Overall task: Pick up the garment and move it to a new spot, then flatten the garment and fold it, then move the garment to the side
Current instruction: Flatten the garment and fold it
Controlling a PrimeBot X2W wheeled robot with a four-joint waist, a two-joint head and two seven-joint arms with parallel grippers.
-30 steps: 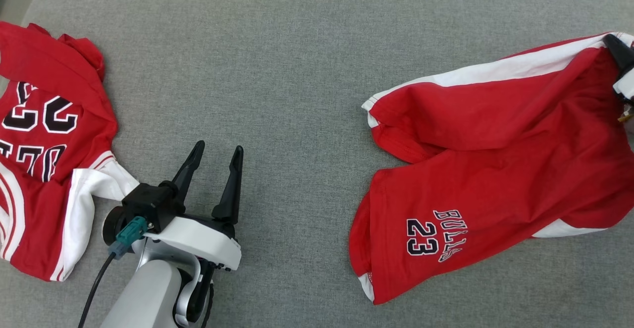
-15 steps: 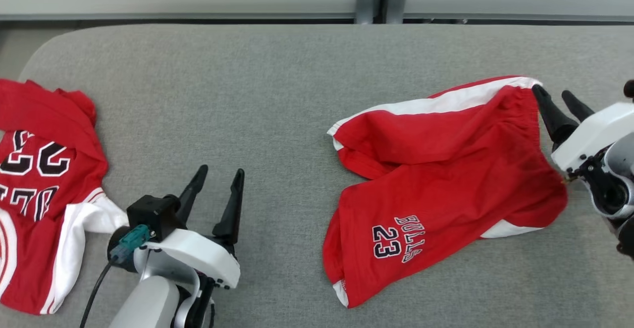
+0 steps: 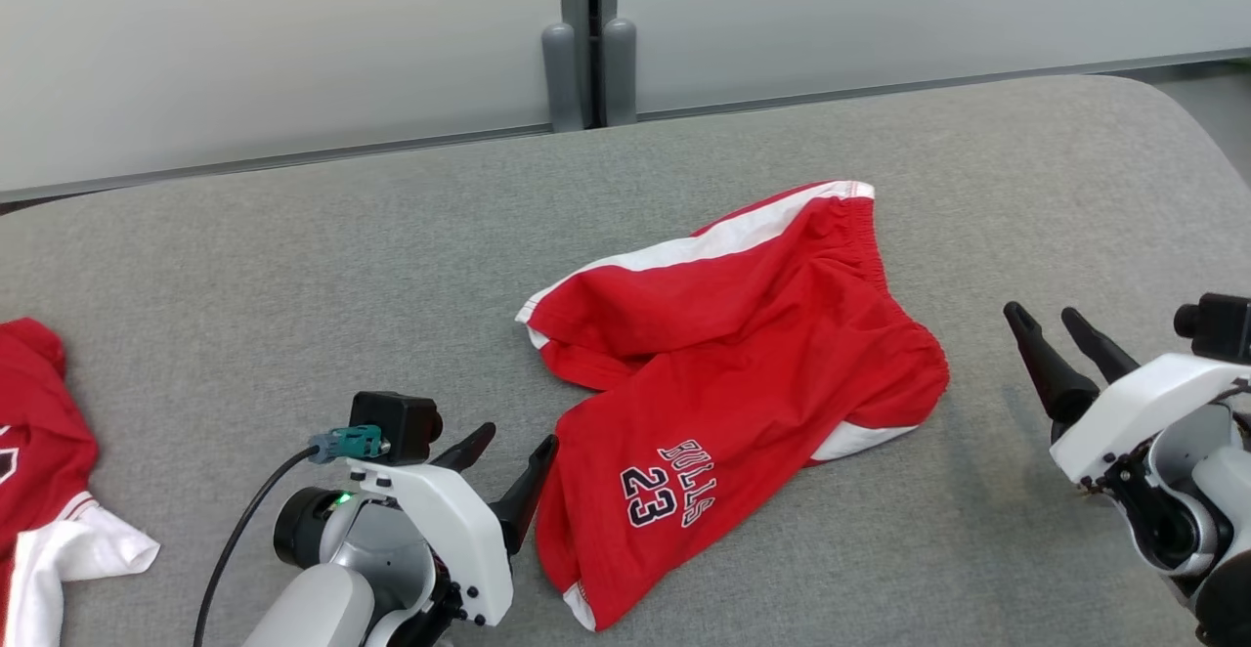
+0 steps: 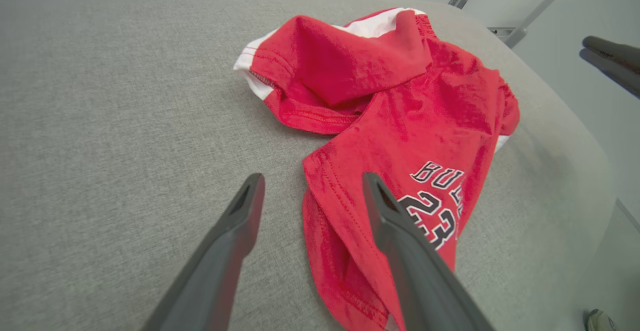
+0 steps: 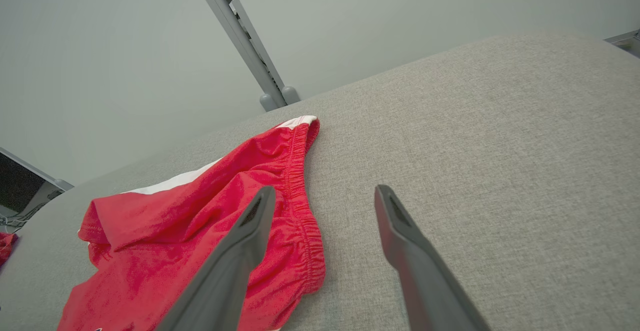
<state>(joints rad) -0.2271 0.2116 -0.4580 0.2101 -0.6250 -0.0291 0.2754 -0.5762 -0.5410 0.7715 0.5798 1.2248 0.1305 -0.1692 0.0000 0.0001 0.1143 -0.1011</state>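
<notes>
- 1 red jersey (image 3: 39,432) lies at the far left of the grey desk (image 3: 293,266). It sits nearer the picture's edge than a second ago only because the head camera has swung round.
- The left pincer (image 3: 518,437) stays released, fingers spread. The near leg of the red shorts (image 3: 743,334) now lies just beside it. In the left wrist view 1 finger (image 4: 400,231) hangs over the printed "23" and the other over bare desk.
- The shorts rest mid-desk, rumpled, with their 2 legs overlapping. The white side stripe is at the far edge and the waistband (image 5: 295,171) is on the right.
- The right pincer (image 3: 1041,313) is the real change. 1 second ago it was clenched on the waistband; now it is released, fingers apart, clear of the cloth and off to its right.
- The move to a new spot therefore looks finished. Flattening seems next, and both pincers are free for it, the left already placed to take the near leg.
</notes>
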